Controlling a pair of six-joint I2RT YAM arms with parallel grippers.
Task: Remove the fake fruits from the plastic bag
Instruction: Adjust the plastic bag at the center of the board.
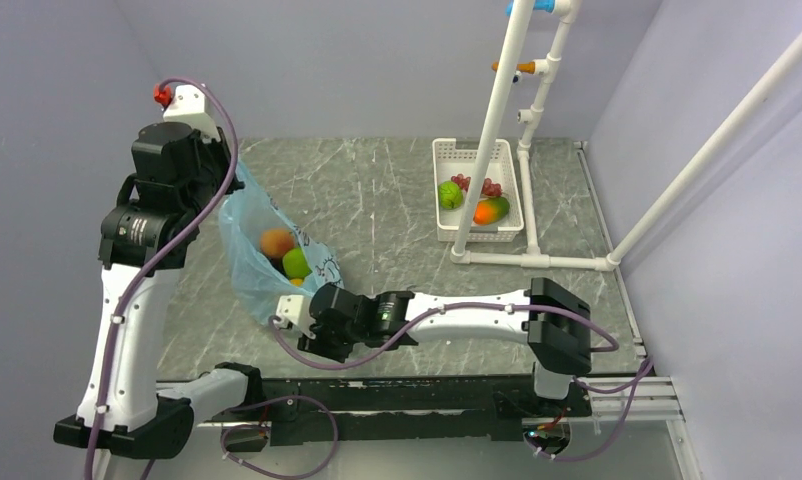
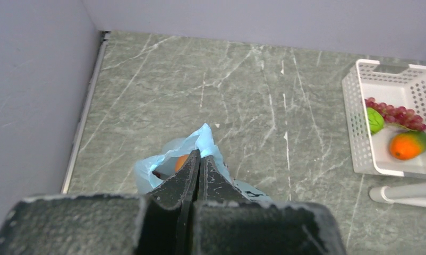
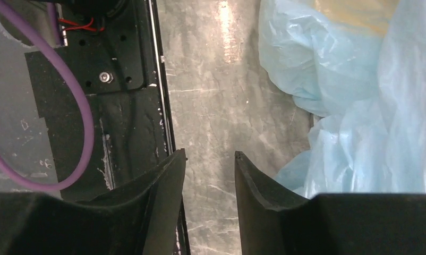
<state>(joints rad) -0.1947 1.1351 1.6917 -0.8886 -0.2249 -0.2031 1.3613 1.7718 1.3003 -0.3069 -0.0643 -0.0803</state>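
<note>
The light blue plastic bag (image 1: 262,250) hangs from my left gripper (image 1: 232,172), which is shut on its top edge and holds it up off the table; the pinch shows in the left wrist view (image 2: 200,154). Inside the bag I see an orange fruit (image 1: 276,242) and a green fruit (image 1: 296,263). The orange fruit peeks out in the left wrist view (image 2: 181,162). My right gripper (image 1: 295,328) is open and empty, low by the bag's near bottom corner. In the right wrist view (image 3: 210,155) the bag (image 3: 359,106) lies just right of its fingers.
A white basket (image 1: 447,195) at the back right holds a green fruit (image 1: 450,194), a mango (image 1: 491,210) and red grapes (image 1: 490,187). A white pipe frame (image 1: 492,120) stands over the basket. The black base rail (image 3: 120,69) lies on the near side of the right gripper.
</note>
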